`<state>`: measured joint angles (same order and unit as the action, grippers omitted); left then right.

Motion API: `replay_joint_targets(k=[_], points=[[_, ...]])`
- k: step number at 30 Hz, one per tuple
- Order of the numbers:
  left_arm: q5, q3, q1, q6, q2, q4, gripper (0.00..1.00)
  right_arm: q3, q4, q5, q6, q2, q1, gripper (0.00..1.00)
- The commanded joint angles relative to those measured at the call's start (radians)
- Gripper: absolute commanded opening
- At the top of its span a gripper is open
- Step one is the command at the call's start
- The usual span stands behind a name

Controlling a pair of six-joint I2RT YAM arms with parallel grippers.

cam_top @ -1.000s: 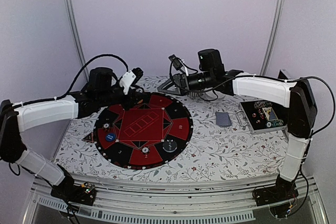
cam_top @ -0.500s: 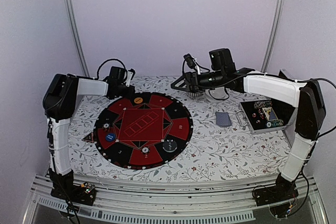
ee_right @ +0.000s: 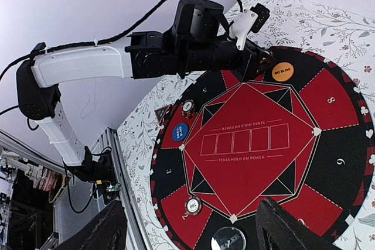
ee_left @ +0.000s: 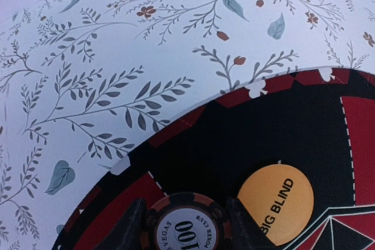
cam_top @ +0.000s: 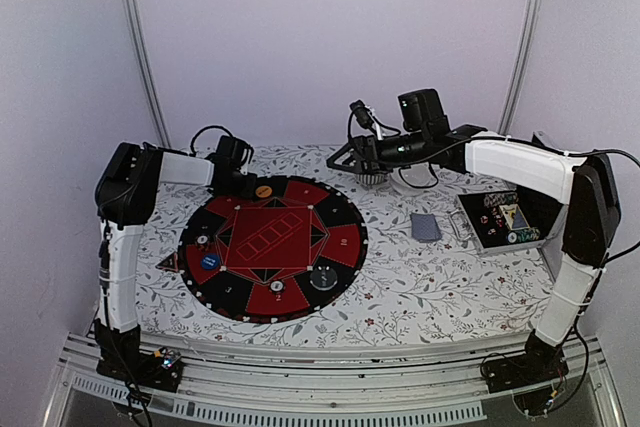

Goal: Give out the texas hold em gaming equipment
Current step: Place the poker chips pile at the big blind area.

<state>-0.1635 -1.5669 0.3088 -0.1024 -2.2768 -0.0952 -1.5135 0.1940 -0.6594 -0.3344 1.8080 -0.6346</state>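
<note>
Left gripper (ee_left: pixel 185 209): clamped on a black-and-orange 100 chip (ee_left: pixel 186 226), low over the far-left edge of the round mat (ee_left: pixel 193 162).
Next to it: the orange BIG BLIND button (ee_left: pixel 283 203) lies on the mat, just beside the chip.
Right gripper (ee_right: pixel 190 229): fingers wide apart, holding nothing.
Cards: the grey-blue deck (cam_top: pixel 425 227) lies on the tablecloth (cam_top: pixel 420 277), right of the mat.
Risk: if let go crooked, the chip could land on the button or roll off the mat's edge.

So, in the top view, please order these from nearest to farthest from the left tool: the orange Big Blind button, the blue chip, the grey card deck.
1. Orange Big Blind button: beside the left tool, at the mat's far edge.
2. Blue chip: on the mat's left side.
3. Grey card deck: off the mat, to the right.
</note>
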Motion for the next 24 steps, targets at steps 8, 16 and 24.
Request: replay_joint_targets(k=[8,16,24], points=[[-0.047,-0.006,-0.012,-0.083,-0.041,-0.028,0.03,-0.031,0.027,0.018,0.028,-0.023,0.000,0.77],[-0.088,0.083,0.001,-0.113,-0.018,0.020,0.26,-0.048,0.032,0.007,0.032,-0.025,-0.001,0.78],[-0.120,0.105,0.003,-0.121,-0.005,0.022,0.46,-0.049,0.037,0.004,0.034,-0.031,0.000,0.78]])
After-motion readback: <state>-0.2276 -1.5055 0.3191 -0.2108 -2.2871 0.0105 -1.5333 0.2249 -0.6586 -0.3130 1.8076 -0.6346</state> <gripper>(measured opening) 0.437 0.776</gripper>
